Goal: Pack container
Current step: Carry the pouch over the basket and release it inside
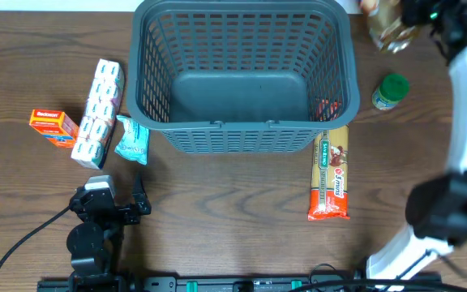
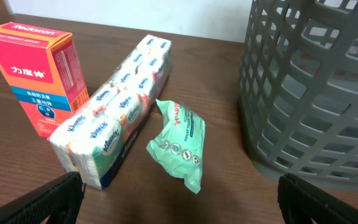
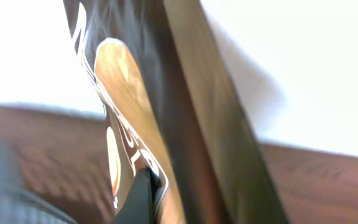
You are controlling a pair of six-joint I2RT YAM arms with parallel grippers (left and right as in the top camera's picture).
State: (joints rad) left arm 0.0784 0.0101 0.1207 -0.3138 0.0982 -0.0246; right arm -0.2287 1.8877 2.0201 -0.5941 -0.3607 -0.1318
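Note:
The container, a large dark grey lattice basket [image 1: 242, 73], stands at the back centre and looks almost empty; its wall also fills the right of the left wrist view [image 2: 316, 87]. My right gripper [image 1: 416, 18] is raised beside the basket's far right corner, shut on a brown and gold bag [image 1: 389, 26]. That bag fills the right wrist view [image 3: 129, 112], with one finger [image 3: 138, 199] pressed on it. My left gripper [image 1: 118, 199] is open and empty near the front left, its fingertips [image 2: 179, 205] apart in front of a green wipes pack [image 2: 179, 143].
Left of the basket lie a white tissue multipack [image 1: 97, 113], an orange box [image 1: 53, 126] and the wipes pack [image 1: 132, 139]. To its right stands a green-lidded jar [image 1: 391, 91], and in front of its right end lies a long pasta pack [image 1: 331, 172]. Something red [image 1: 324, 109] shows through the basket's right wall.

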